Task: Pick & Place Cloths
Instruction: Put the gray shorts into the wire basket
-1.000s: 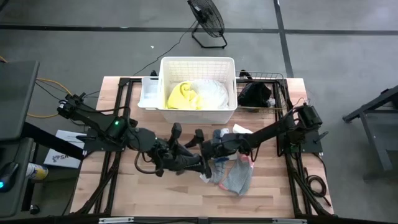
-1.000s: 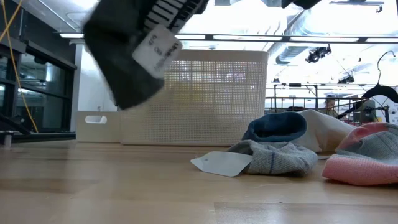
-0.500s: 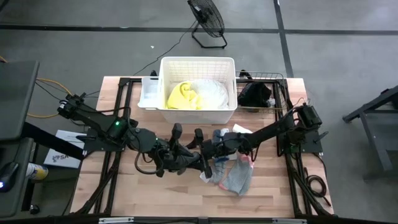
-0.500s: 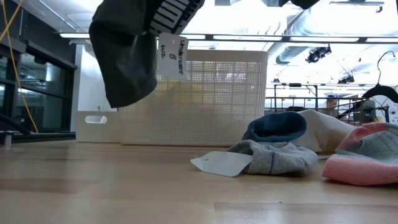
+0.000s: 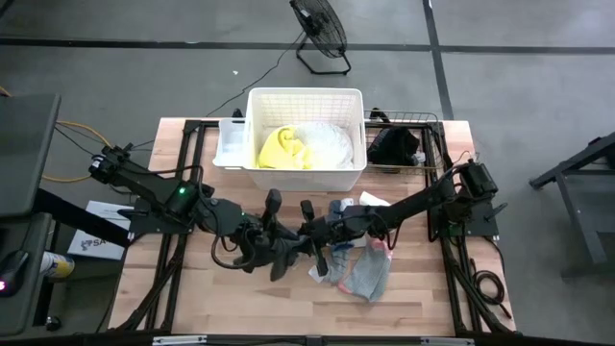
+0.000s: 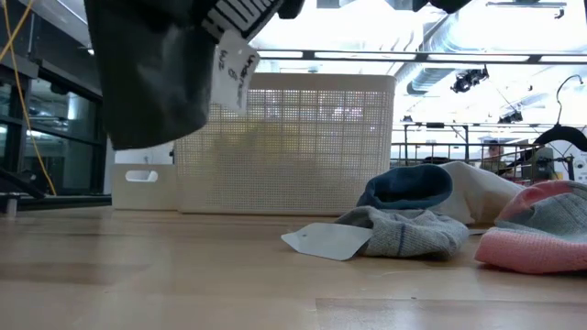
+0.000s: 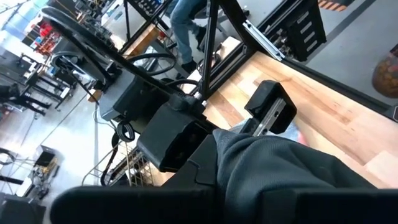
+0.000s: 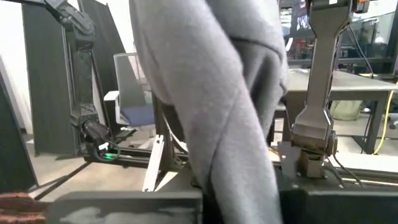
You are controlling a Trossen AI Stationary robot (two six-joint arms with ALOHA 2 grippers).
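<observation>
A dark grey cloth (image 5: 285, 258) hangs above the middle of the table between my two grippers. In the low view it shows as a dark drape (image 6: 151, 82) with a white tag (image 6: 234, 78). My left gripper (image 5: 261, 248) comes in from the left and is shut on it. My right gripper (image 5: 309, 238) comes in from the right and is shut on it too. A white slatted basket (image 5: 306, 168) at the far edge holds a yellow cloth (image 5: 281, 149) and a white cloth (image 5: 329, 144). Several more cloths (image 5: 357, 267) lie heaped on the table under the right arm. My left gripper holds a bunched part of the dark grey cloth (image 7: 273, 174); the cloth itself covers the fingers, so the exact place is hidden. It reaches in roughly level from the table's left. The cloth is lifted clear of the table and hangs slack below. My right gripper has a thin pinch of the dark grey cloth (image 8: 239, 180) between its two fingers. It reaches in roughly level from the table's right, close to the left gripper. The cloth hangs clear of the table.
A black cloth (image 5: 394, 146) lies in a wire basket (image 5: 432, 123) at the far right. A small white bin (image 5: 231, 144) stands left of the slatted basket. Bare wood lies along the near edge (image 5: 240, 308). A floor fan (image 5: 322, 34) stands beyond the table.
My right gripper has closed beside the left gripper and taken hold of the dark grey cloth. In the low view the hanging cloth has swung left and spread wider, and its tag has swung with it.
</observation>
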